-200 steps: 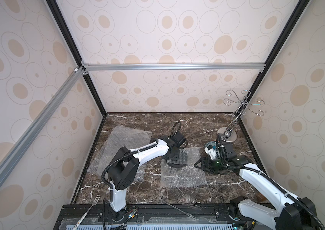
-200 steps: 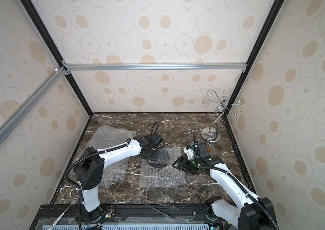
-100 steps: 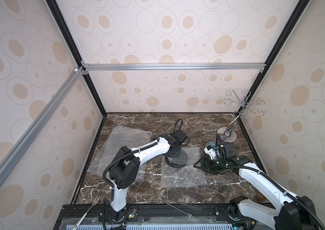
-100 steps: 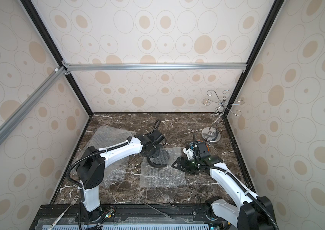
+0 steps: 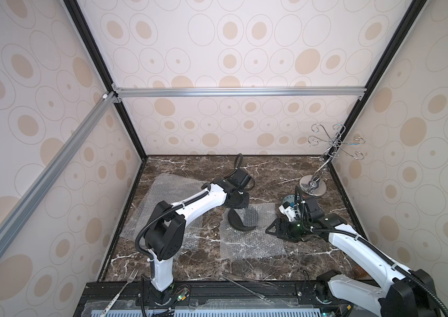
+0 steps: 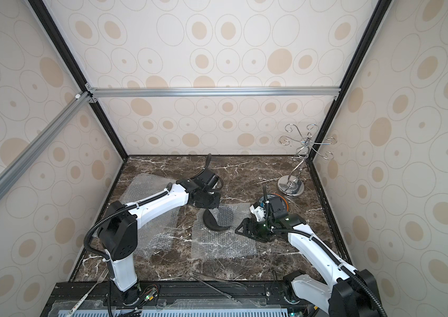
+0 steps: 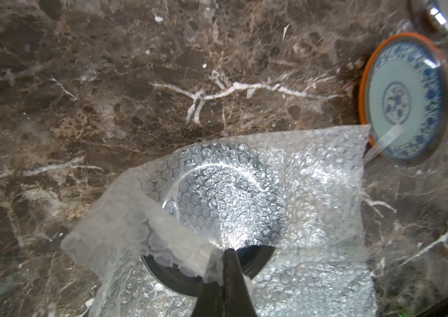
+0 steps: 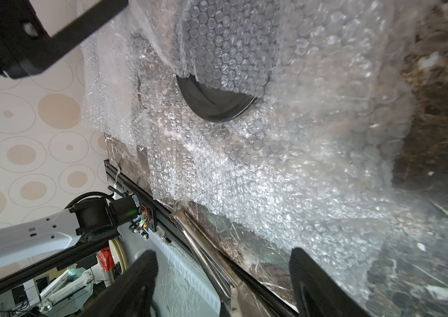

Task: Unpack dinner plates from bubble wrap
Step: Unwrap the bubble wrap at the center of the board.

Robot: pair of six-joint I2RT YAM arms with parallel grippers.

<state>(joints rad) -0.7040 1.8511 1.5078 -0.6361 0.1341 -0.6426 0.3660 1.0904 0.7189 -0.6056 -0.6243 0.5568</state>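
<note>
A: Top views?
B: In both top views, noted black plate (image 5: 238, 223) mid-bench (image 5: 189, 164), half under a fold of bubble wrap (image 5: 253, 244). Left claw (image 5: 235, 212) just above it, right claw (image 5: 270, 230) beside the sheet's edge.
A: Left wrist?
B: Left claw (image 7: 227, 263) pinched together on the lifted bubble wrap flap. Orange plate (image 7: 365, 82) beneath 1 blue-patterned plate (image 7: 406, 101), at the sheet's corner.
A: Right wrist?
B: Right claw (image 8: 222, 274) spread apart, gripping nothing; black plate (image 8: 214, 104) poking out ahead.
</note>
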